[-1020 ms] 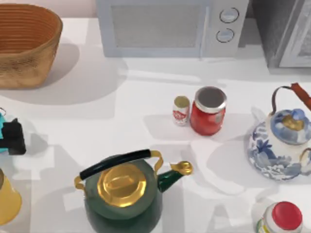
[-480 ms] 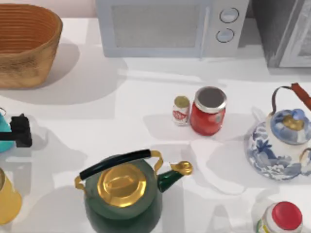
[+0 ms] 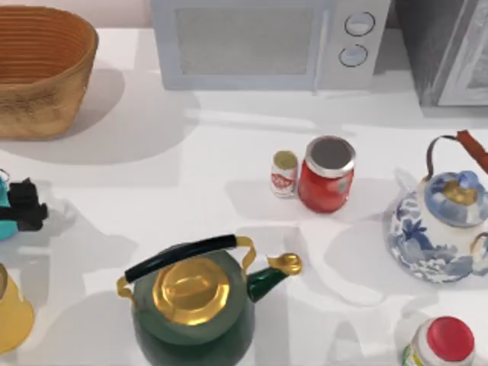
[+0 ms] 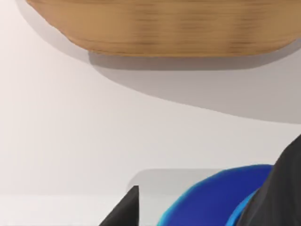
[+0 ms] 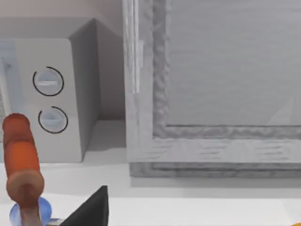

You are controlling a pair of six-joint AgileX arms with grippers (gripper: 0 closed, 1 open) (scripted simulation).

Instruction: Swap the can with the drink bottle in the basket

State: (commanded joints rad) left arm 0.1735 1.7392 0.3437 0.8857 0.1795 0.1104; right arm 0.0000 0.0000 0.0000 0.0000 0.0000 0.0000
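At the top view's left edge, the left tool [image 3: 21,206] pinches the drink bottle, below the basket [image 3: 42,72].

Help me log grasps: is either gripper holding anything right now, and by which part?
The left gripper, at the table's left edge, appears to grip the drink bottle by its side, fingers either side. The right holds nothing visible.

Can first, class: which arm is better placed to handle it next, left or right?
Left. Its pincer sits at the table's left edge at the teal drink bottle, near the yellow can, with the basket just beyond. The right pincer is over by the blue-and-white kettle.
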